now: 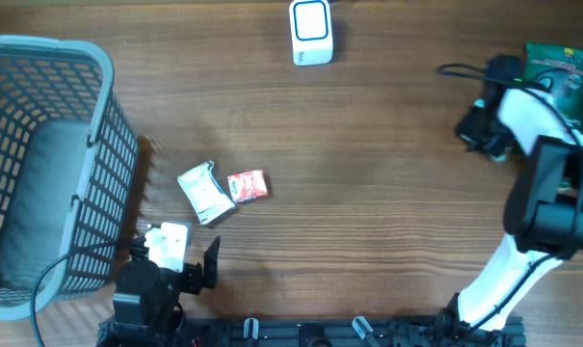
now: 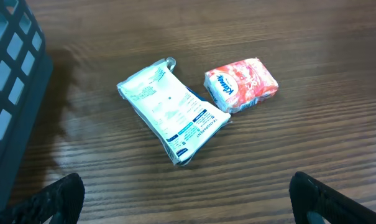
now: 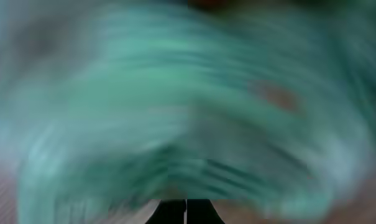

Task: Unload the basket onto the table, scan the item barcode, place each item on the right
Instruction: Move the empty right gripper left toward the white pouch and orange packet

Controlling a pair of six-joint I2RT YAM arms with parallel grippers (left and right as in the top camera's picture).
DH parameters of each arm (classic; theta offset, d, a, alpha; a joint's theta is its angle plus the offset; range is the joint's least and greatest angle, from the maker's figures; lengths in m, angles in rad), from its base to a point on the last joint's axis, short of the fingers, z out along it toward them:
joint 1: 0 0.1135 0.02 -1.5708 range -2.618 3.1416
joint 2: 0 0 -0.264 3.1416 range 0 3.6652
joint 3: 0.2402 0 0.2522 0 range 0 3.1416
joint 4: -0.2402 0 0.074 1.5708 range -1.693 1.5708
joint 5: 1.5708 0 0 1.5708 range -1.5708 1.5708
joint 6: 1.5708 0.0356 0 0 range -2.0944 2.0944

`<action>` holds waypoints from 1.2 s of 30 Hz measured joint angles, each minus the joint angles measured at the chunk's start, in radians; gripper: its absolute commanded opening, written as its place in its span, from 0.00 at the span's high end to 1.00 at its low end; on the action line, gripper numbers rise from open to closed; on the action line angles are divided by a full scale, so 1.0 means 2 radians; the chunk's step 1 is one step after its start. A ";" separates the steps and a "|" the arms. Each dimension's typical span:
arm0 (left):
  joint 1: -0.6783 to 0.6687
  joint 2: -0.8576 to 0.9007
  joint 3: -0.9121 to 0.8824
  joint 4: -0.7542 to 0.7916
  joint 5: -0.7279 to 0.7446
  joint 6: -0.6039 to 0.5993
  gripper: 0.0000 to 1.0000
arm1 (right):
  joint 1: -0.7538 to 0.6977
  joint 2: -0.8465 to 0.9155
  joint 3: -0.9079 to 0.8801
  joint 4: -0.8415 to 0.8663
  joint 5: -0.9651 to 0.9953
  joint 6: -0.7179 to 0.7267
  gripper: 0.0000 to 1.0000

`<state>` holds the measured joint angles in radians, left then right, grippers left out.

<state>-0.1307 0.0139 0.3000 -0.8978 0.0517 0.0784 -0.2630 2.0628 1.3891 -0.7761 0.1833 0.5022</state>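
While no item faces scanner, top centre, scan pending | right gripper together, possibly on green packet, upper right; view blurred | left gripper apart

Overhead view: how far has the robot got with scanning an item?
Nothing looks scanned yet. The right hand is closed by the green plastic packet, apart from the white box-shaped scanner; its grip is unclear. Left: bring a barcode to the scanner. The white pouch and red tissue pack lie untouched.
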 measured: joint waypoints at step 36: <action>0.000 0.000 0.000 0.000 0.000 0.000 0.00 | -0.027 0.010 0.080 -0.025 0.005 -0.050 0.96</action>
<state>-0.1307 0.0139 0.3000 -0.8978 0.0517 0.0784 -0.3164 2.0819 1.5494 -0.8268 0.1925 0.4023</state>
